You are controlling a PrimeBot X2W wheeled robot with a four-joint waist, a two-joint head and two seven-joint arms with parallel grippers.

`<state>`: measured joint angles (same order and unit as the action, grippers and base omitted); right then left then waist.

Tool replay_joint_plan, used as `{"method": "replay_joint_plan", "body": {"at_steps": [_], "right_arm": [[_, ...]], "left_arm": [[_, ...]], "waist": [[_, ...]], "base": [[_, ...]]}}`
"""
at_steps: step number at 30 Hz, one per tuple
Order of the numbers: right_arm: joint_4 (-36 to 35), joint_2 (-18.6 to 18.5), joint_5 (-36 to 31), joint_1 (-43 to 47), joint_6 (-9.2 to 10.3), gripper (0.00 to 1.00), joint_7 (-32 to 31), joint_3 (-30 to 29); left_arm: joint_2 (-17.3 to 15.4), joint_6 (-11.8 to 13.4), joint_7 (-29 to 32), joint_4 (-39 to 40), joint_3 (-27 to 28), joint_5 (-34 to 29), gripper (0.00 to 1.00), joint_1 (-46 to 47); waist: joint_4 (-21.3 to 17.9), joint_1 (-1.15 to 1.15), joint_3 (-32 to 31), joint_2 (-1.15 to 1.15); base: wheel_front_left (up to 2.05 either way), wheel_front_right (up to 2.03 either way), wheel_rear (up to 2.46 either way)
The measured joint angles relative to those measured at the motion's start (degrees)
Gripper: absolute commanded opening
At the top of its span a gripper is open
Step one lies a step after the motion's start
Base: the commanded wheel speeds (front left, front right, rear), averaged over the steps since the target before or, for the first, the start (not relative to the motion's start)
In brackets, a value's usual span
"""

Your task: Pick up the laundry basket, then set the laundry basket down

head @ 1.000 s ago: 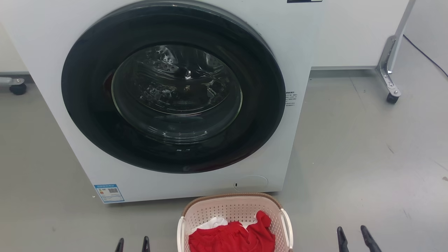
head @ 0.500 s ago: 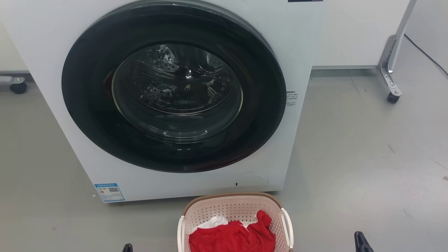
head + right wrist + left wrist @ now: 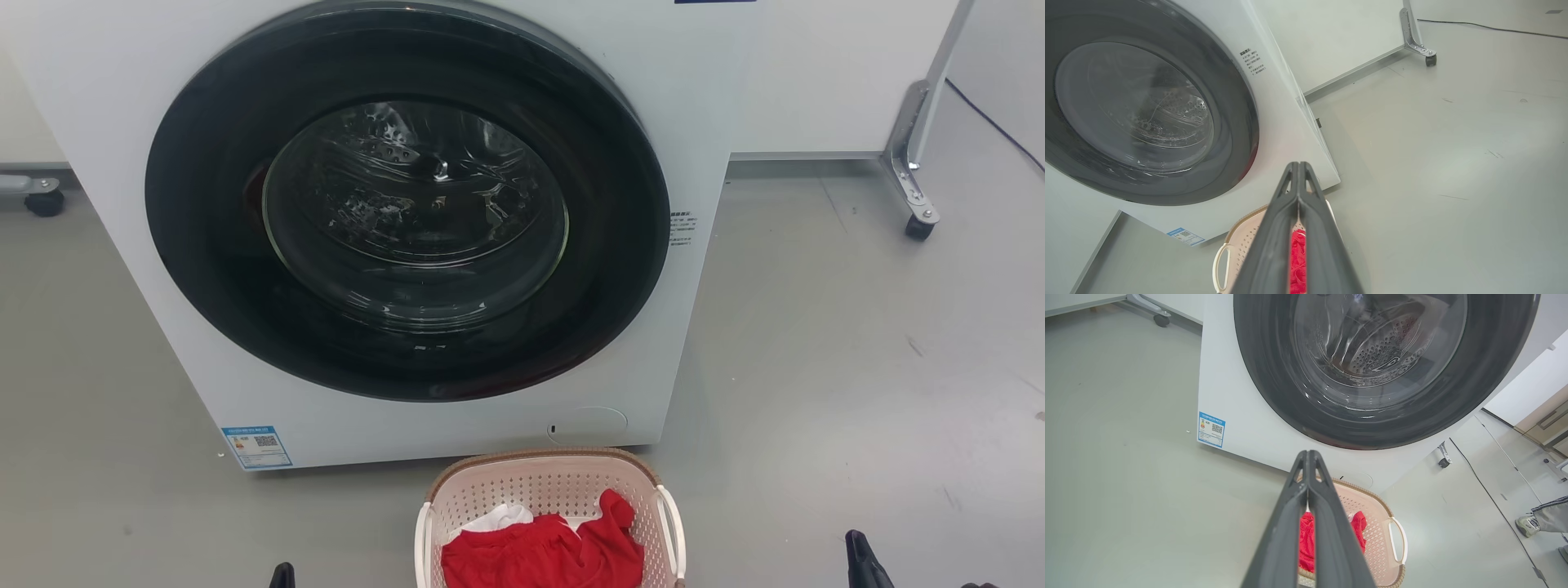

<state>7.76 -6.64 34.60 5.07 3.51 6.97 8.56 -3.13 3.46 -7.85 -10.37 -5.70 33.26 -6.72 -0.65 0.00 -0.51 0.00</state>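
The laundry basket point(image 3: 540, 488) stands on the grey floor just in front of the washer, pale pink with a brown rim and white side handles. Red clothing point(image 3: 543, 557) and a bit of white cloth lie in it. My left gripper point(image 3: 282, 576) peeks in at the bottom edge, left of the basket and apart from it. My right gripper point(image 3: 857, 555) sits well to the basket's right. In the left wrist view the left gripper point(image 3: 1308, 455) is shut with nothing in it, the basket point(image 3: 1374, 539) below it. The right gripper point(image 3: 1298, 165) is likewise shut and empty above the basket point(image 3: 1243, 241).
The white washer point(image 3: 122, 122) with its round dark door point(image 3: 408, 204) shut rises right behind the basket. A wheeled metal frame leg point(image 3: 914, 196) stands at the back right. A person's shoe point(image 3: 1527, 524) is on the floor off to one side.
Both grippers showed two spread fingers a second ago; now each shows a single shut tip lower at the frame's bottom. The right tip has shifted rightward. The basket has stayed put.
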Motion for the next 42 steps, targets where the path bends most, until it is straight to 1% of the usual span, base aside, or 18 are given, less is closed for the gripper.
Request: {"method": "replay_joint_plan", "body": {"at_steps": [6, 18, 19, 23, 31, 42], "right_arm": [[0.8, 0.3, 5.0, -0.7, -0.55, 0.0, -1.4, -1.4], [2.3, 1.1, 14.3, -2.4, -2.52, 0.0, -3.5, -4.1], [2.6, 1.1, 16.0, -2.5, -2.68, 0.0, -4.0, -4.6], [3.1, 1.3, 18.1, -2.9, -3.04, 0.0, -4.5, -5.2], [4.0, 1.8, 24.5, -3.9, -4.19, 0.0, -6.0, -7.0], [5.4, 2.4, 33.1, -5.7, -5.9, 0.0, -8.0, -9.4]], "left_arm": [[0.0, -0.8, 1.3, -0.5, 1.0, 5.2, 0.0, 1.0], [0.1, -2.5, 3.8, -1.6, 2.8, 14.5, 0.0, 2.7], [0.1, -3.0, 4.3, -1.7, 3.2, 16.5, 0.0, 3.1], [0.1, -3.4, 4.8, -2.1, 3.6, 18.6, 0.0, 3.4], [0.2, -4.1, 6.3, -2.7, 4.8, 24.9, 0.0, 4.6], [0.4, -6.1, 8.4, -3.8, 6.4, 34.0, 0.0, 6.3]], "waist": [[0.1, 0.0, 0.0, 0.0], [0.2, 0.0, 0.1, 0.0], [0.2, 0.0, 0.2, 0.0], [0.2, 0.0, 0.2, 0.0], [0.3, 0.0, 0.3, 0.0], [0.4, 0.0, 0.4, 0.0]], "base": [[0.0, 0.0, 0.0], [0.0, 0.0, 0.0], [0.0, 0.0, 0.0], [0.0, 0.0, 0.0], [0.0, 0.0, 0.0], [0.0, 0.0, 0.0]]}}
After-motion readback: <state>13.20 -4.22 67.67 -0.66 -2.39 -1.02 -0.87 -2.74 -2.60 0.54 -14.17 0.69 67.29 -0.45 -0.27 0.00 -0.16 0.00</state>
